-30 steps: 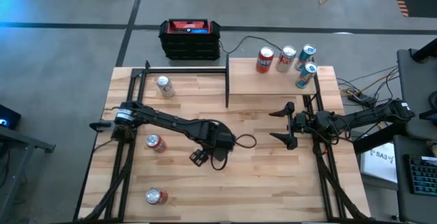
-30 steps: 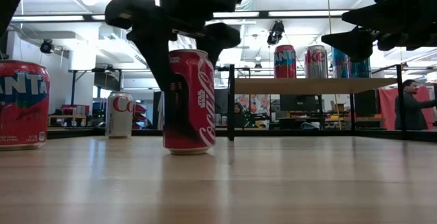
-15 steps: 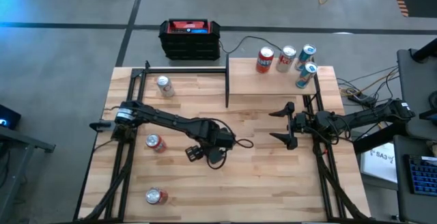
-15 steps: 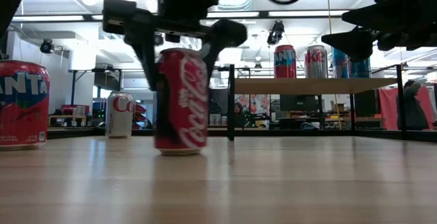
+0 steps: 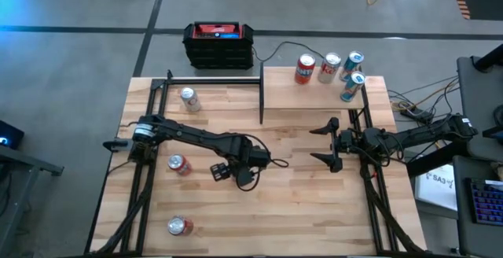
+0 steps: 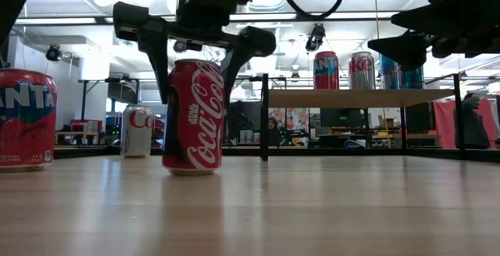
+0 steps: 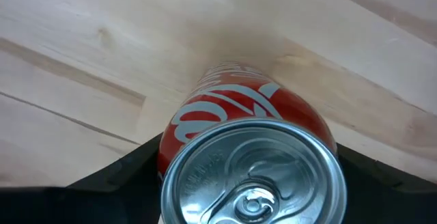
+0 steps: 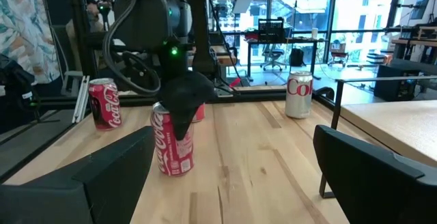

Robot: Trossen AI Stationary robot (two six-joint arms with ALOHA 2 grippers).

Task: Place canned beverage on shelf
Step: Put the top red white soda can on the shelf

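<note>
A red Coca-Cola can (image 6: 192,115) stands upright near the table's middle, and my left gripper (image 5: 238,166) comes down over it from above and is shut on it. The high view hides the can under that gripper. In the left wrist view I see its silver top (image 7: 252,176). The shelf (image 5: 310,99), a pale board on black posts at the far right, carries several cans (image 5: 305,69). My right gripper (image 5: 318,144) waits open and level at the table's right, just in front of the shelf, touching nothing. My left gripper pinches the can's upper side wall (image 7: 167,152) between its two fingers (image 6: 158,57), one on each side. The fingers point straight down, coming from above. The can is upright, and its base seems to rest on the tabletop (image 6: 191,172).
On the left half of the table stand a silver Diet Coke can (image 5: 189,99), a red can (image 5: 179,164) and a red Fanta can (image 5: 180,226). A black-and-red box (image 5: 218,44) sits on the floor beyond the far edge. Black frame rails (image 5: 212,81) border the table.
My left gripper has rolled about its upright axis while staying shut on the can. The can has turned with it, still upright, and its Coca-Cola lettering now faces the low camera.
</note>
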